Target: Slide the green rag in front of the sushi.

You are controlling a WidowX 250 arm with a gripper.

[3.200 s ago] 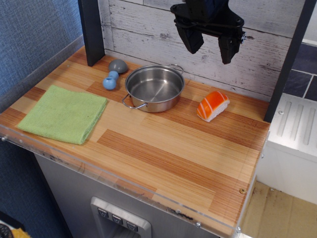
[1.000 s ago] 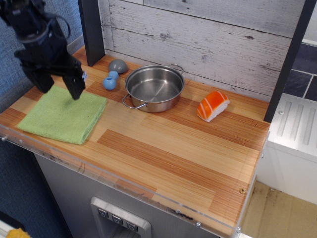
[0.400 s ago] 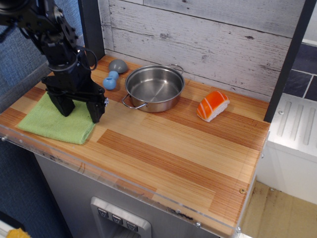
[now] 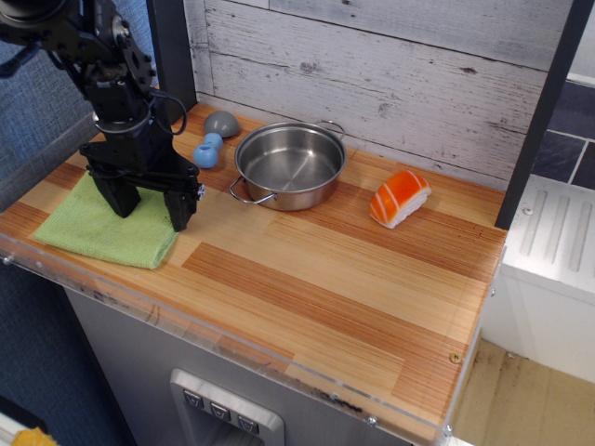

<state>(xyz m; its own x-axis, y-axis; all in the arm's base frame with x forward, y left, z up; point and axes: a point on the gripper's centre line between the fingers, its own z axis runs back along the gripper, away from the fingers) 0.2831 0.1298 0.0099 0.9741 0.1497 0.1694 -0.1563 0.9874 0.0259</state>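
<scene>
At the far left of the wooden counter point(image 4: 307, 279), the green rag point(image 4: 88, 228) is seen lying flat, its right part covered by the gripper point(image 4: 149, 206). The gripper is held upright over the rag's right edge with its two dark fingers point(image 4: 118, 197) spread apart, nothing being clamped between them; the fingertips appear to be pressed down on or just above the cloth (contact cannot be confirmed from this angle). One finger is set over the rag's middle, the other at its right border, near the bare wood.

Just behind and to the right of the gripper, a small blue dumbbell-shaped toy point(image 4: 208, 150) is found, with a grey dome-shaped piece point(image 4: 222, 123) behind it against the plank wall point(image 4: 390, 65). Further right of the gripper, a steel pot point(image 4: 289, 164) is placed upright, its near handle turned toward the gripper's side.

Well apart from the gripper, beyond the pot on the right, the sushi point(image 4: 400, 197) is laid on the counter, tilted slightly, orange top upward. The rag and the sushi are separated by the pot.
</scene>
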